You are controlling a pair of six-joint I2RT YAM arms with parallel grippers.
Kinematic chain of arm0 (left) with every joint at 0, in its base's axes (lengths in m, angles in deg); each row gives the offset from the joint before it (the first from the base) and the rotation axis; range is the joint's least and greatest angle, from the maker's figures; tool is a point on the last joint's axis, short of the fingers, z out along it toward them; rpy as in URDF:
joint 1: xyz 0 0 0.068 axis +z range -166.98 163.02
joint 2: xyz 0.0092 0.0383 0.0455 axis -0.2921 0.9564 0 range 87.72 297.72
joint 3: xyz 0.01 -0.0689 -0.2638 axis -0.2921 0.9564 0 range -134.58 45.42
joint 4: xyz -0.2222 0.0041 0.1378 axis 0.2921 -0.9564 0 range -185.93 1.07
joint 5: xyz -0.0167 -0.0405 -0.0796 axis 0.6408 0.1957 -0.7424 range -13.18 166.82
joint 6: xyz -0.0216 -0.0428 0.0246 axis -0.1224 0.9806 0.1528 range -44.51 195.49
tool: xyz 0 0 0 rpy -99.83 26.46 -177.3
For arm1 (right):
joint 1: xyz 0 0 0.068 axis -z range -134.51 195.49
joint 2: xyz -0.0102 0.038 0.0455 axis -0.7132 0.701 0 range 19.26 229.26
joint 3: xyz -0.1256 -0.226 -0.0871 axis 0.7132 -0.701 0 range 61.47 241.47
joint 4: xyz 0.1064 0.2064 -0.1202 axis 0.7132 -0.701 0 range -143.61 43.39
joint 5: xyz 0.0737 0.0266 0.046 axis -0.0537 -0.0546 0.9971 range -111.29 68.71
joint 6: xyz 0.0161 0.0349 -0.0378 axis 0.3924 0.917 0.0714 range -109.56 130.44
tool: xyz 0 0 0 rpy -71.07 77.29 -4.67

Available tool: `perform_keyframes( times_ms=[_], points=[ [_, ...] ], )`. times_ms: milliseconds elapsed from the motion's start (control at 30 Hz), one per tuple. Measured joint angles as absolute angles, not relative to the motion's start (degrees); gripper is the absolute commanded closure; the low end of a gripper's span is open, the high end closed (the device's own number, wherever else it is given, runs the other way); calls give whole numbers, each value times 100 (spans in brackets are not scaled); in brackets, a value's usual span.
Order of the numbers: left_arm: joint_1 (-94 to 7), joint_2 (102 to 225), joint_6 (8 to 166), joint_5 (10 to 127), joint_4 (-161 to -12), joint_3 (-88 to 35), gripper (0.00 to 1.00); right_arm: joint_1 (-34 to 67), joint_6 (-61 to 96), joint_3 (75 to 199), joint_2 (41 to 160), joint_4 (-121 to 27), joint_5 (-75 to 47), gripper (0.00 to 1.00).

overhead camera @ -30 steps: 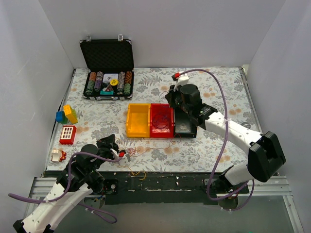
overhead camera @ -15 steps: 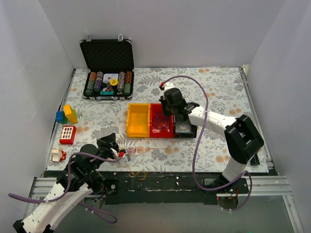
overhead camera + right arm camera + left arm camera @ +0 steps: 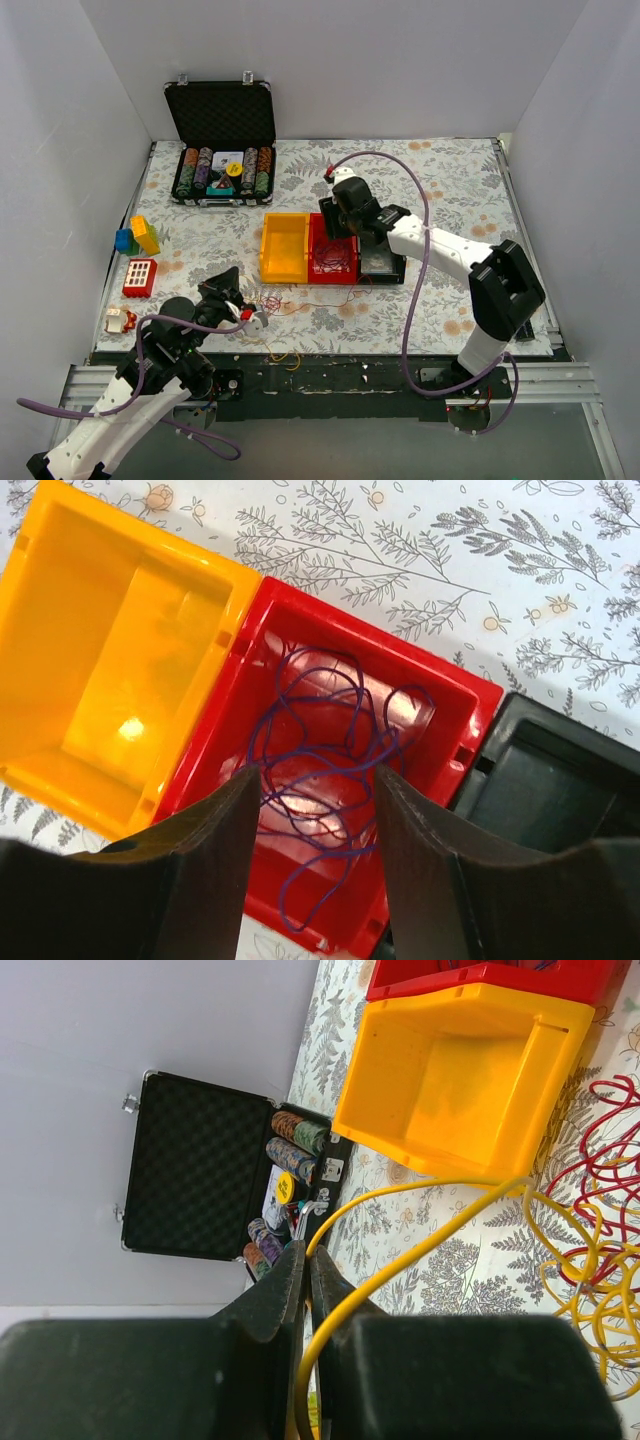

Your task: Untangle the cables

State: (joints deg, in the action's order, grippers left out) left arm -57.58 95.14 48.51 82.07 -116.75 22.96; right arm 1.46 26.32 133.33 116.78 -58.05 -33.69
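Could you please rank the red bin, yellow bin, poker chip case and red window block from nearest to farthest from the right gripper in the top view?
From the right gripper:
1. red bin, just beneath it.
2. yellow bin, adjoining on its left.
3. poker chip case, back left.
4. red window block, near left.

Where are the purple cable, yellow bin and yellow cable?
purple cable (image 3: 330,735), right wrist view, its loops.
yellow bin (image 3: 110,680), right wrist view, bare floor.
yellow cable (image 3: 430,1240), left wrist view, long stretch.
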Motion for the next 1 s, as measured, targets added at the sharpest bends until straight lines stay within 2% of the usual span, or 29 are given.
perform_keyframes(
  times_ms=[100, 233, 367, 467, 700, 1000],
  points=[
    [-5758, 9529, 4901, 8207, -11631, 2296, 100, 105, 2595, 13186, 11317, -5851, -3347, 42],
    [-5758, 9542, 5041, 8207, -11498, 2276, 100, -64, 2473, 12317, 10005, -5379, -3085, 37],
    [-5758, 9555, 5207, 8214, -11390, 2197, 100, -680, 2328, 11307, 8771, -4585, -2674, 29],
    [-5758, 9555, 5277, 8216, -11377, 2184, 100, -1200, 2302, 10472, 8384, -3938, -2259, 25],
    [-5758, 9549, 5308, 8218, -11421, 2180, 100, -2173, 1885, 8889, 8795, -2810, -1837, 21],
    [-5758, 9627, 5349, 8218, -11460, 2047, 100, -2291, 967, 8951, 9898, -1191, -2040, 21]
  ],
)
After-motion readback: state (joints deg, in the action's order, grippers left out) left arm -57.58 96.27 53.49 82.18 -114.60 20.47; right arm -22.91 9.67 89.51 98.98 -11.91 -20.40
